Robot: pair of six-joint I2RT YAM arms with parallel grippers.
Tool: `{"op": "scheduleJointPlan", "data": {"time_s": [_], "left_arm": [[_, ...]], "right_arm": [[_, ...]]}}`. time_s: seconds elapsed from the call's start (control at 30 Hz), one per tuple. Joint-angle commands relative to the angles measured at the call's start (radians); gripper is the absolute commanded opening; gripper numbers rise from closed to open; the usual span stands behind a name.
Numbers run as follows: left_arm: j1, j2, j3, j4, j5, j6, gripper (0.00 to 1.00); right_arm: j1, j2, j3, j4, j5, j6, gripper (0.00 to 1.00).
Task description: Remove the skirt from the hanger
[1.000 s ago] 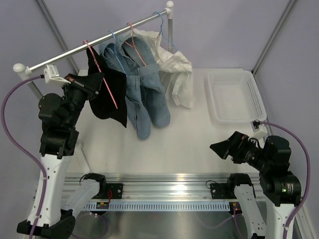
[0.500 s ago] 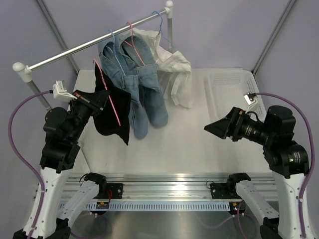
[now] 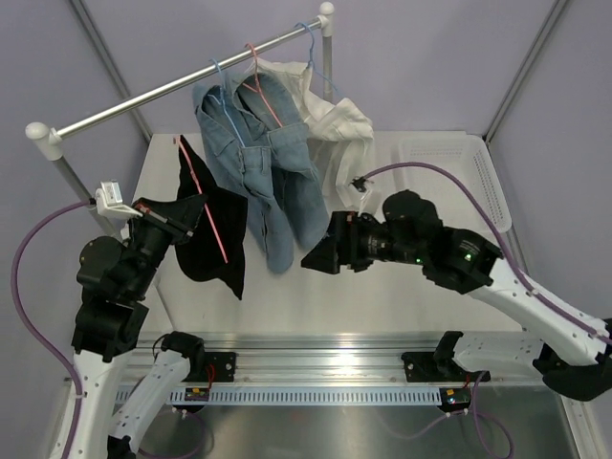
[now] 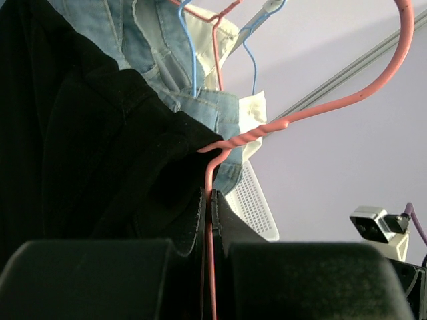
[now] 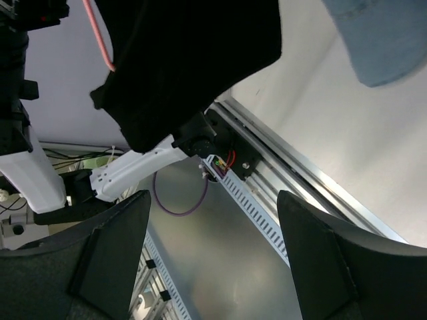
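My left gripper (image 4: 208, 200) is clamped on the pink wire of the hanger (image 4: 320, 110) just below its twisted neck. It holds the hanger at the left-centre of the top view, with the skirt (image 3: 215, 251) draped from it beside the jeans (image 3: 277, 182). My right gripper (image 3: 320, 256) stands wide with nothing in it, near the hem. The skirt looks light and limp, so I'd pinch a fold at the hem and draw it down gently, since the thin wire may flex.
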State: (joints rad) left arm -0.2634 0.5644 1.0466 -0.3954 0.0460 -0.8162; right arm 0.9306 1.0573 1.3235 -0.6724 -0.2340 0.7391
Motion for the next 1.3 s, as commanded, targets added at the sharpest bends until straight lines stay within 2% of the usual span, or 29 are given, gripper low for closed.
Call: {"op": "scheduleJointPlan", "data": {"time_s": [0.0,0.17,0.53,0.83,1.27], "left_arm": [[-0.005,-0.063,-0.056,0.075,-0.021,0.015,0.0],[-0.007,-0.104,-0.098,0.069,-0.021,0.048,0.0],[-0.007,-0.155,-0.126,0.072,0.04,0.064,0.0],[-0.007,-0.175,-0.105,0.047,0.043,0.078,0.0],[-0.007,-0.173,-0.083,0.041,0.061,0.066,0.0]], "right_arm": [[0.112,0.072,0.057,0.193,0.205,0.083,0.84],[0.261,0.217,0.143,0.299,0.306,0.146,0.73],[0.359,0.424,0.299,0.31,0.331,0.166,0.71],[0.416,0.461,0.284,0.293,0.386,0.181,0.69],[0.422,0.438,0.201,0.319,0.429,0.189,0.68]]}}
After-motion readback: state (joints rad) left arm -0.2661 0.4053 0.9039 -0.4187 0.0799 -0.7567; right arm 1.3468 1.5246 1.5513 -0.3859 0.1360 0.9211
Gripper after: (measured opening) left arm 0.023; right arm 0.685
